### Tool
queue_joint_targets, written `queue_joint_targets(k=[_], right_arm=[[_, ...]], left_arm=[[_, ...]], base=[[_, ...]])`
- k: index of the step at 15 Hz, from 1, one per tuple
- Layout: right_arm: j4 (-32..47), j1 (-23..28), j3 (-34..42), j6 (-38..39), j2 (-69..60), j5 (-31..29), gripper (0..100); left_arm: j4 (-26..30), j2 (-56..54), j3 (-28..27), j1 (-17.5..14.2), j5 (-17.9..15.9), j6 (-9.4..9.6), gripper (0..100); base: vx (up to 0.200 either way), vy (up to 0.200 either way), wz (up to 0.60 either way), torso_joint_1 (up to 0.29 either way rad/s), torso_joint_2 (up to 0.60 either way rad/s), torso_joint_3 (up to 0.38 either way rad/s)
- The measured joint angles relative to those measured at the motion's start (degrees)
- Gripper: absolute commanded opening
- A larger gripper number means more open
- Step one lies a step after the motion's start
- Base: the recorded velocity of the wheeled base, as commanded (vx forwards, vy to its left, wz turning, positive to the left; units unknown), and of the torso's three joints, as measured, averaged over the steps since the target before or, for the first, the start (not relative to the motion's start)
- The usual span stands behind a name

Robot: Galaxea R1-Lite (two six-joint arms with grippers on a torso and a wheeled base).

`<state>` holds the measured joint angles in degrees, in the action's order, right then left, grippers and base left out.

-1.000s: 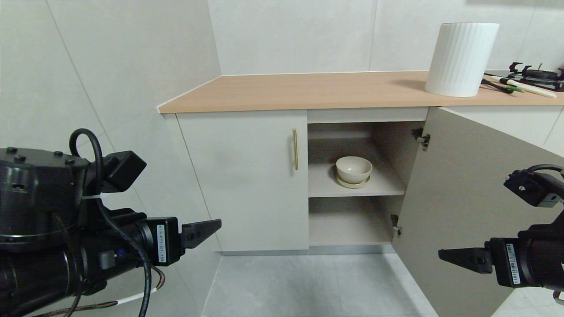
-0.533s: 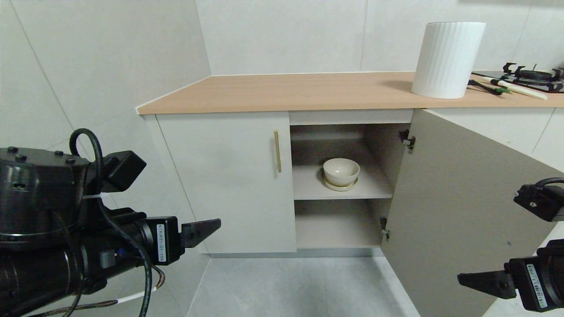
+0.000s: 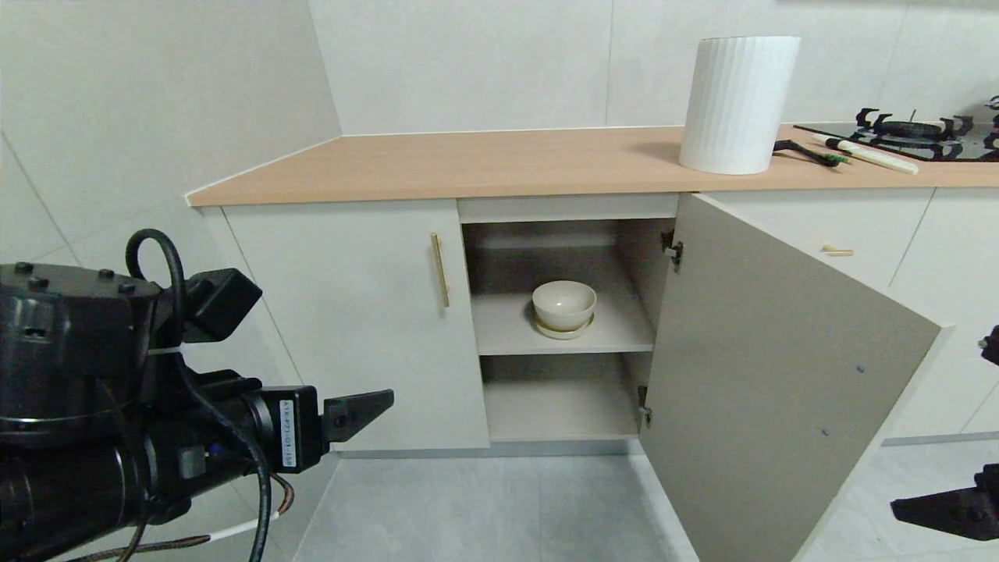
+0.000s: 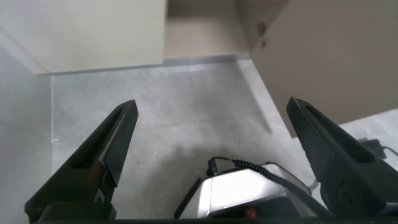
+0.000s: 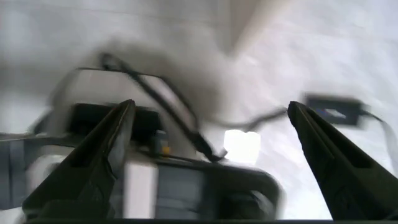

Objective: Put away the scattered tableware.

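Head: looks forward and down, from well back, at the cabinet (image 3: 351,312) and surface (image 3: 468,164). Left wrist: faces down over the floor (image 4: 186,106) toward the open door (image 4: 323,56) (both shared with the head). Right wrist: downward, low.

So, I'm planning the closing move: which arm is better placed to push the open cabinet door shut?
Likely right. The right gripper sits low by the free edge of the open door; the left gripper is across the opening, before the closed door.

Right tool (image 5: 210,104), jaws wide apart, over floor (image 5: 348,37)
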<state>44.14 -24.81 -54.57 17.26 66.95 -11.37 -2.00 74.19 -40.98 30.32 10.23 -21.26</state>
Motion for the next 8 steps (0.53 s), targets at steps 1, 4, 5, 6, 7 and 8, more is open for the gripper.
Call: queue_joint_targets(k=[1, 4, 5, 6, 7, 8], right_arm=[[1.05, 2.32, -0.94, -1.43, -0.78, -0.77, 100], [1.82, 9.74, -2.55, -5.34, -2.46, -1.93, 100], [1.37, 12.58, -2.99, -6.95, -2.68, -1.95, 100], [0.26, 17.02, -3.28, -8.57, -2.68, -1.97, 100], [-1.52, 22.2, -3.38, -10.18, -2.38, -1.89, 100], [-4.07, 27.28, -3.49, -11.52, -1.66, -1.68, 100]], left_arm=[[0.04, 0.0, 0.04, 0.0, 0.04, 0.0, 100], [-0.02, 0.0, 0.04, 0.02, 0.02, 0.0, 100], [0.0, 0.0, 0.04, 0.0, 0.02, -0.04, 100], [0.01, 0.01, 0.04, -0.02, 0.04, -0.06, 100], [0.01, 0.01, 0.04, 0.0, 0.02, -0.04, 100], [0.01, 0.06, 0.04, 0.02, 0.02, -0.04, 100]], base=[[0.0, 0.0, 0.0, 0.0, 0.0, 0.0], [0.0, 0.0, 0.0, 0.0, 0.0, 0.0], [0.0, 0.0, 0.0, 0.0, 0.0, 0.0], [0.0, 0.0, 0.0, 0.0, 0.0, 0.0], [0.0, 0.0, 0.0, 0.0, 0.0, 0.0], [0.0, 0.0, 0.0, 0.0, 0.0, 0.0]])
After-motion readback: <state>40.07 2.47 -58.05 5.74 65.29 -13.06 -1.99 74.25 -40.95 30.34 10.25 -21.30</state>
